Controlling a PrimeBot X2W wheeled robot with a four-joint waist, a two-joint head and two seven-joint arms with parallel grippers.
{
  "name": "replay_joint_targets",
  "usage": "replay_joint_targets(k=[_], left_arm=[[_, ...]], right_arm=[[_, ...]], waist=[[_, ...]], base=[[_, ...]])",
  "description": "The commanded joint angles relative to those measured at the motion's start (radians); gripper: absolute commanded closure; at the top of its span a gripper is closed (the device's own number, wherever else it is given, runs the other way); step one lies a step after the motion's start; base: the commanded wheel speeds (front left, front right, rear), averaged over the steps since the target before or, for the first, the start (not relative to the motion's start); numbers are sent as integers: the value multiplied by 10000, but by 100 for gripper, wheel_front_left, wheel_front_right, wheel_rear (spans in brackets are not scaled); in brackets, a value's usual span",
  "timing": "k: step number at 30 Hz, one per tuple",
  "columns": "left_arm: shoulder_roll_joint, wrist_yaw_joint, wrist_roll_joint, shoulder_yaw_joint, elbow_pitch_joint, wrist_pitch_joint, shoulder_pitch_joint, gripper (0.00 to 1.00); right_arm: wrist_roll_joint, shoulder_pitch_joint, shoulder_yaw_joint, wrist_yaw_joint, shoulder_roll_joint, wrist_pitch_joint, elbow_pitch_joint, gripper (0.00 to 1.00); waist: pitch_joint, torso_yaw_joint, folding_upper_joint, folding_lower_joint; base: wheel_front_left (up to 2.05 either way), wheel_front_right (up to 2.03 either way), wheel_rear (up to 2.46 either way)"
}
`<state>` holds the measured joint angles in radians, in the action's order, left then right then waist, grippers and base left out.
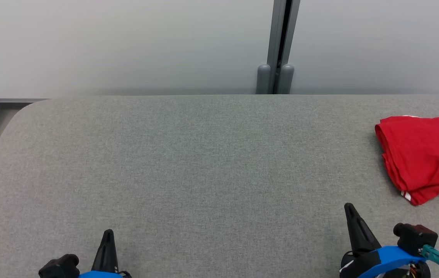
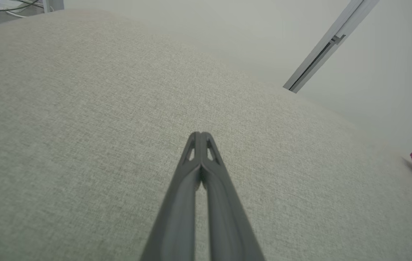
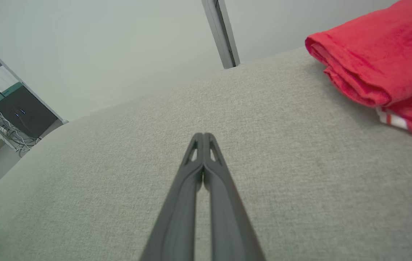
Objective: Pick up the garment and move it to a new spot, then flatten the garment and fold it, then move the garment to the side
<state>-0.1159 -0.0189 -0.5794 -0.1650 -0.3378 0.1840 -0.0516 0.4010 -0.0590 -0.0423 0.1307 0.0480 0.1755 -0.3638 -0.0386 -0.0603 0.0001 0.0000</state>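
Head view: grey fabric table [image 1: 204, 162]; red garment [image 1: 424, 154], folded, at the far right edge of the table; left gripper [image 1: 108, 233] at lower left and right gripper [image 1: 348, 208] at lower right, both apart from the garment. Left wrist view: fingers [image 2: 195, 145] pressed together, holding nothing; garment at the right edge. Right wrist view: fingers [image 3: 196, 145] closed together, empty; garment at upper right, lying on the table.

Table: grey cloth-covered table top [image 1: 204, 162], woven, matt, finely rough.
Garment: folded red cloth garment [image 1: 424, 154], soft, matt, fuzzy up close.
Left gripper [image 2: 200, 135]: dark plastic fingers, smooth, dull sheen.
Right gripper [image 3: 203, 135]: same dark plastic; blue plastic bracket, glossy.
Wall: pale grey wall panels [image 1: 126, 42], smooth, matt.
Post: grey metal post [image 1: 279, 38], smooth, satin.
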Motion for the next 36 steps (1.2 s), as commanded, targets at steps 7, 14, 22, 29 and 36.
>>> replay_joint_targets(k=[7, 14, 22, 29, 36], left_arm=[[63, 195, -1200, 398, 270, -337, 461, 100], [121, 330, -2135, 643, 346, -608, 590, 100], [182, 476, -3126, 905, 423, -893, 733, 100], [236, 584, -3923, 1127, 485, -1128, 835, 100], [287, 697, -4663, 1323, 540, -1346, 936, 100]], right_arm=[[1423, -207, 210, 0, 13, -328, 318, 100], [2524, -247, 352, 0, 15, -594, 414, 100], [3681, -293, 499, 0, 17, -870, 519, 100], [4612, -325, 622, 1, 19, -1098, 599, 100], [5483, -361, 733, 1, 21, -1313, 671, 100]], waist=[[23, 38, -1, 0], [44, 75, -1, 0], [70, 118, -1, 0], [92, 155, -1, 0], [114, 193, -1, 0]], base=[[0, 0, 0], [0, 0, 0], [0, 0, 0], [0, 0, 0], [0, 0, 0]])
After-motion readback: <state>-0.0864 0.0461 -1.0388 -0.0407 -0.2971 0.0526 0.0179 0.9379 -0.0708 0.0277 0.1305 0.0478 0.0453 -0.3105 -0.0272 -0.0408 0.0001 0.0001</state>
